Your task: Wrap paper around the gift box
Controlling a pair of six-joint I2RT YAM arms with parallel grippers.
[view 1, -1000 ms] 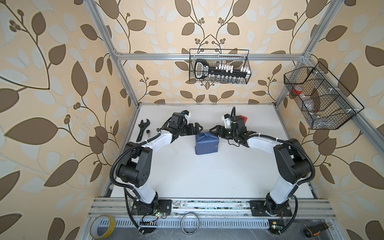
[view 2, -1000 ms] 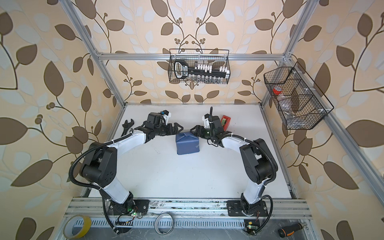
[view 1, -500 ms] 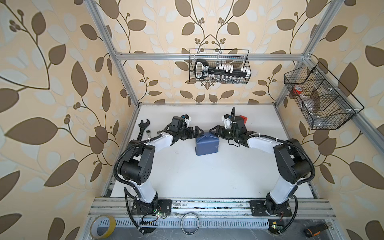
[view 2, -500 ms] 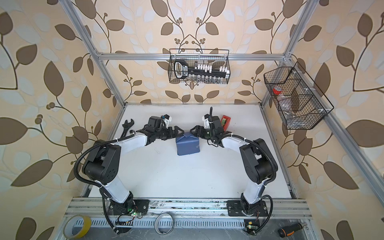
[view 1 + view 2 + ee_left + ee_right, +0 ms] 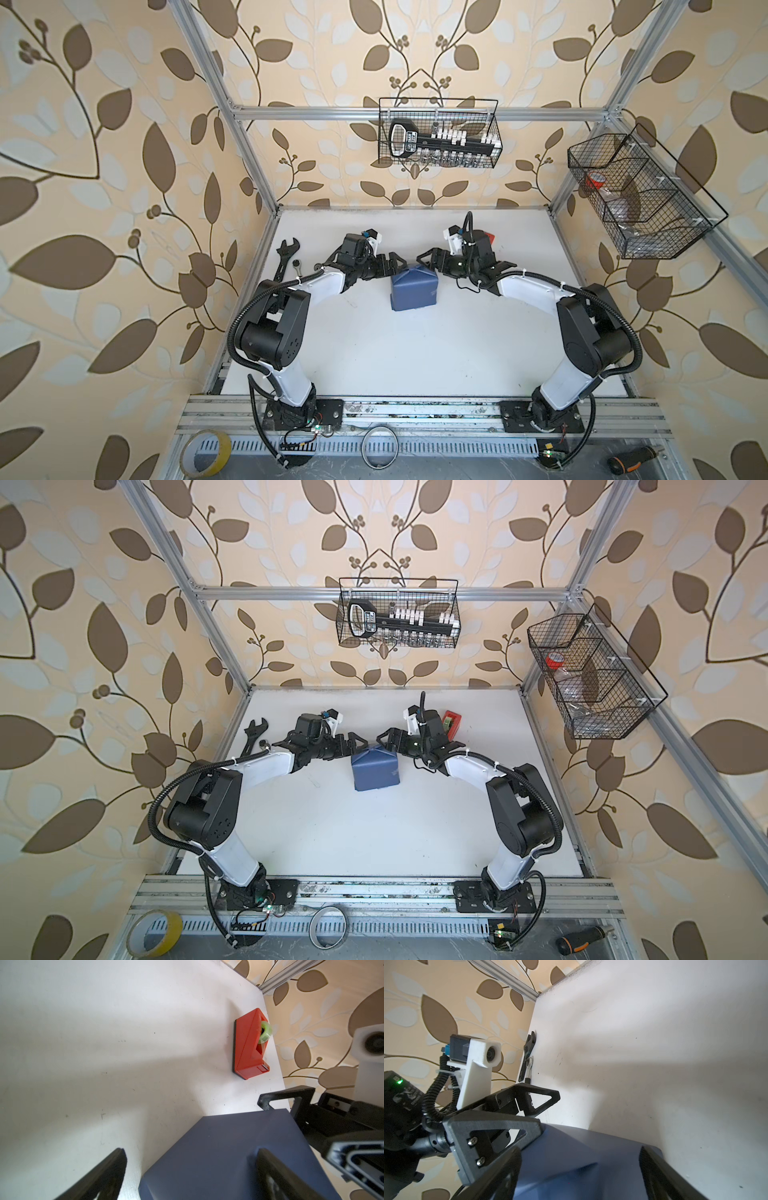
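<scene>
The paper (image 5: pixel 413 291) (image 5: pixel 375 771), slate-blue side out, is folded into a boxy parcel in the middle of the white table. The gift box is hidden inside it. My left gripper (image 5: pixel 397 264) (image 5: pixel 191 1167) is open at the parcel's far left corner, with one finger (image 5: pixel 270 1169) over the paper's top and the other over the table. From the other side, my right gripper (image 5: pixel 426 259) (image 5: pixel 579 1167) is open at the far right corner and straddles the paper (image 5: pixel 581 1157). A folded crease shows between its fingers. Neither gripper holds anything.
A red tape dispenser (image 5: pixel 451 723) (image 5: pixel 247 1047) stands behind the right gripper near the back wall. A black wrench (image 5: pixel 286 257) and a ratchet lie at the table's left edge. Wire baskets (image 5: pixel 438 137) hang on the back and right walls.
The left gripper has dropped and moved right, up to the parcel's corner. The right gripper's jaws have spread wider over the paper. The parcel has not moved.
</scene>
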